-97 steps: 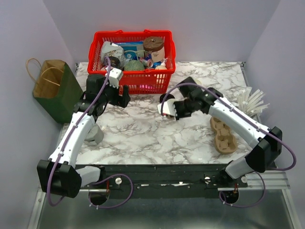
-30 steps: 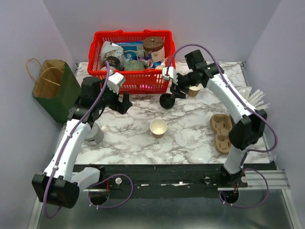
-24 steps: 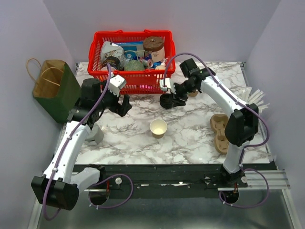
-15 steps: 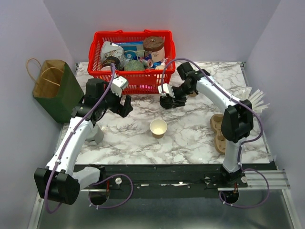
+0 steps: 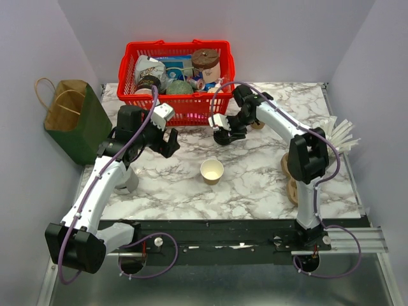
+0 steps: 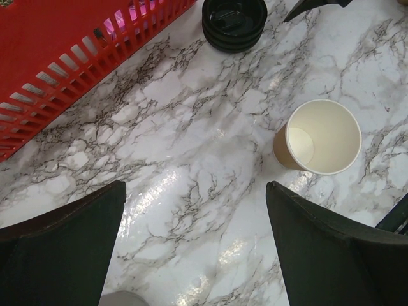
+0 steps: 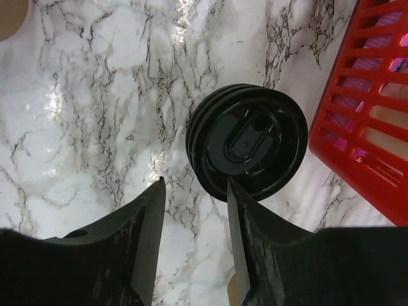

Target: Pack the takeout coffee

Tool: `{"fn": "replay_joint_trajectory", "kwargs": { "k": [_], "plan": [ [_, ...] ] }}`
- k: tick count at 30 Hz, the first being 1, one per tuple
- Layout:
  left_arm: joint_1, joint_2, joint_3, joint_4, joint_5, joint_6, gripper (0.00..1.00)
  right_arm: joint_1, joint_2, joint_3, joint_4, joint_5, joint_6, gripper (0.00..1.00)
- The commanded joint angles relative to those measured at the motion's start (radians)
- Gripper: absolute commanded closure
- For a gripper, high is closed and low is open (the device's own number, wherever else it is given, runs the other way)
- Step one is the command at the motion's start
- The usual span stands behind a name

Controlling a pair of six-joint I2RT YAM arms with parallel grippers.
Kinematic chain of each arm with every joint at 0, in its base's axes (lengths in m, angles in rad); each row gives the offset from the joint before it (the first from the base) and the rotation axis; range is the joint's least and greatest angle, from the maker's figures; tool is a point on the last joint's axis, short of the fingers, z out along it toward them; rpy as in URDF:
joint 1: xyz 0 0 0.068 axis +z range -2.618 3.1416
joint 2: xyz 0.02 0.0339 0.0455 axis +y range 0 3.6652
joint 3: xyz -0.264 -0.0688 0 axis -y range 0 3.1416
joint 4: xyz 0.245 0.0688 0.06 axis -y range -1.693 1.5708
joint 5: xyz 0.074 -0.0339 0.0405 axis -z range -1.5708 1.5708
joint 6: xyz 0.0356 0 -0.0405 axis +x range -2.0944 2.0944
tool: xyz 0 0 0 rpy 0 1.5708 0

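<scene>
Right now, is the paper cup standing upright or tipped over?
Upright: the paper cup stands on its base, open mouth up, its white inside visibly empty.

From above, the right arm (image 5: 280, 124) covers most of the pulp carrier (image 5: 290, 190). The black lids cannot be told apart from the right hand (image 5: 224, 135) over them. A grey object (image 5: 131, 182) is half hidden under the left arm (image 5: 102, 185). The basket (image 5: 185, 115) holds a jumble too crowded to name. The left wrist view cuts the lids (image 6: 234, 22) at its top edge. The right wrist view clips a tan shape (image 7: 11, 14) at its corner.
</scene>
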Motion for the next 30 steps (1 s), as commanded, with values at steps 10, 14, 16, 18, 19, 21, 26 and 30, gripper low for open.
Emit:
{"fn": "replay_joint_trajectory", "kwargs": {
  "k": [10,14,16,18,19,21,26,30],
  "plan": [
    [-0.003,0.009,0.009,0.031,-0.027,0.007,0.01,0.013,0.094,0.076,-0.012,0.035,-0.056,0.49],
    [-0.003,0.007,0.012,0.028,-0.030,0.010,0.01,0.016,0.112,0.088,-0.014,0.037,-0.054,0.50],
    [-0.003,0.009,0.013,0.025,-0.035,0.010,0.01,0.018,0.119,0.093,-0.012,0.037,-0.053,0.50],
    [-0.003,0.010,0.018,0.023,-0.038,0.013,0.01,0.021,0.125,0.096,-0.014,0.038,-0.056,0.51],
    [-0.003,0.010,0.020,0.022,-0.036,0.013,0.01,0.022,0.128,0.097,-0.015,0.037,-0.059,0.52],
    [-0.003,0.010,0.023,0.019,-0.039,0.016,0.01,0.027,0.129,0.099,-0.018,0.035,-0.060,0.52],
    [-0.003,0.015,0.026,0.019,-0.042,0.018,0.01,0.041,0.134,0.093,-0.035,0.037,-0.071,0.54],
    [-0.003,0.013,0.024,0.020,-0.042,0.016,0.01,0.051,0.142,0.085,-0.043,0.050,-0.079,0.55]
  ]
}}
